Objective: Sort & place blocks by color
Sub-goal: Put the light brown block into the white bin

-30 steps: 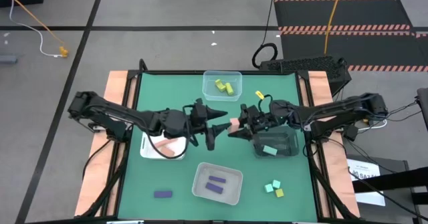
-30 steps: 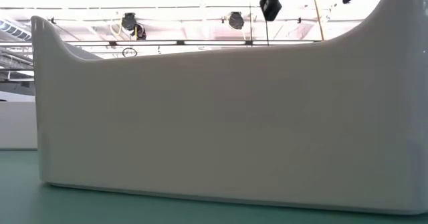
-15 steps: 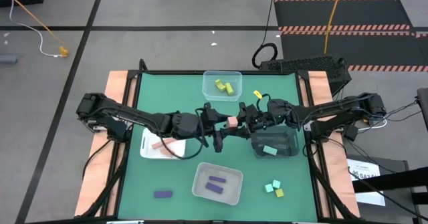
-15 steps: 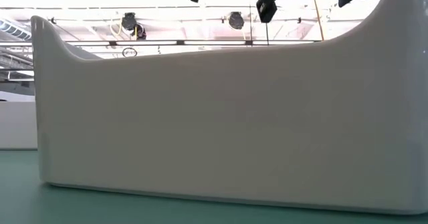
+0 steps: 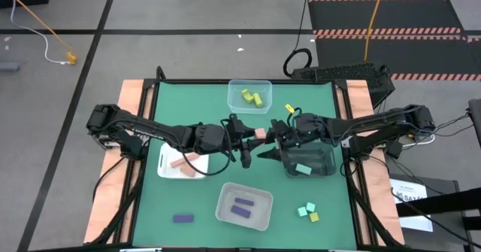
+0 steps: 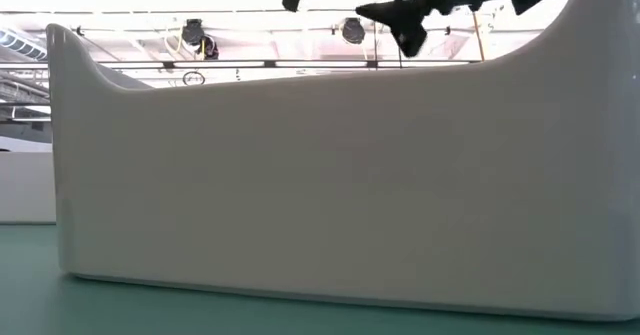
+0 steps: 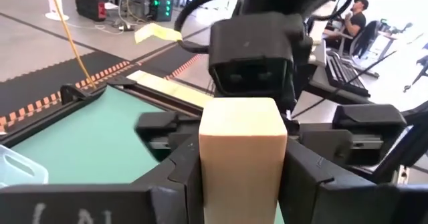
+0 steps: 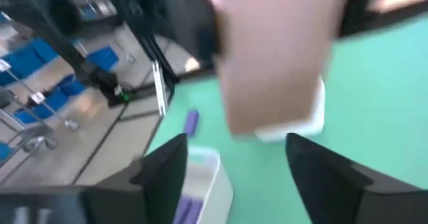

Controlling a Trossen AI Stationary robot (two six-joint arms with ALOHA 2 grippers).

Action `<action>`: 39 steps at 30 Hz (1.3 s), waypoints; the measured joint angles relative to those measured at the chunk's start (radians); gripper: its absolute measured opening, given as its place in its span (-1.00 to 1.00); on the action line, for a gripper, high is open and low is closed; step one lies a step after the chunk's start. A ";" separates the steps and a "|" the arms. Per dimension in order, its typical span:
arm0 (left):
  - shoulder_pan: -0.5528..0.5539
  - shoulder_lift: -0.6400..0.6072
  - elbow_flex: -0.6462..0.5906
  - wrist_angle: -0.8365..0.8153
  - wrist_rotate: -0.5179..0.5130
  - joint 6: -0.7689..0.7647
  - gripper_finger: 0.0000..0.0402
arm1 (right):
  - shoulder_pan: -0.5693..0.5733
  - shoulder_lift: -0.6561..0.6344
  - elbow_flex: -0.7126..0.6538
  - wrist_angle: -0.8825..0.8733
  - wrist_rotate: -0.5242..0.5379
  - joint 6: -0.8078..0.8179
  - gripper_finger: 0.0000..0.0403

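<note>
1. Salmon-orange block (image 7: 242,150): my left gripper (image 5: 248,141) is clamped on it in the air above the middle of the green table (image 5: 195,101), its two fingers pressing on opposite sides.
2. My right gripper (image 5: 269,148) sits just beside the block with its jaws spread; in its own wrist view the block still shows between its fingertips.
3. Risk: my two grippers are almost nose to nose. If either arm swings off carelessly, a finger of the right could clip the block and knock it askew or out of my grip.
4. Risk: the left's hold looks to be on the lower part of the block only. A quick move toward the white tray (image 5: 164,169) could let it tip and drop onto the table, or into the wrong tray.
5. Salmon blocks: three, one held and two in the white tray.
6. Yellow blocks: three, two in the clear tray (image 5: 249,83) at the far edge and one loose at the near right corner.
7. Purple blocks: three, two in the near tray (image 5: 225,216) and one loose to its left.
8. Teal blocks: three as far as I can tell, one in the dark bin (image 5: 325,165) and two loose beside the yellow one.
9. Trays and bins: four.
</note>
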 joint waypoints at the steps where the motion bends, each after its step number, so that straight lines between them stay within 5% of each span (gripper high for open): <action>1: 0.000 0.000 0.000 -0.002 0.000 -0.001 -0.34 | -0.003 -0.013 0.000 -0.042 -0.003 0.006 0.23; 7: 0.001 -0.031 0.001 -0.096 0.006 -0.027 -0.34 | -0.008 -0.117 0.000 -0.401 -0.044 0.105 0.42; 15: -0.001 -0.144 0.001 -0.687 0.015 -0.262 -0.34 | 0.049 -0.249 0.000 -0.842 -0.342 0.414 0.35; 24: -0.069 -0.200 -0.001 -1.345 0.118 -0.597 -0.34 | 0.223 -0.274 0.000 -1.064 -0.341 0.529 0.27; 32: -0.131 -0.199 -0.160 -1.380 0.239 -0.733 -0.34 | 0.307 -0.274 0.000 -1.033 -0.057 0.539 0.27; 39: -0.135 -0.198 -0.308 -1.286 0.274 -0.850 -0.34 | 0.316 -0.274 0.000 -0.994 -0.045 0.580 0.27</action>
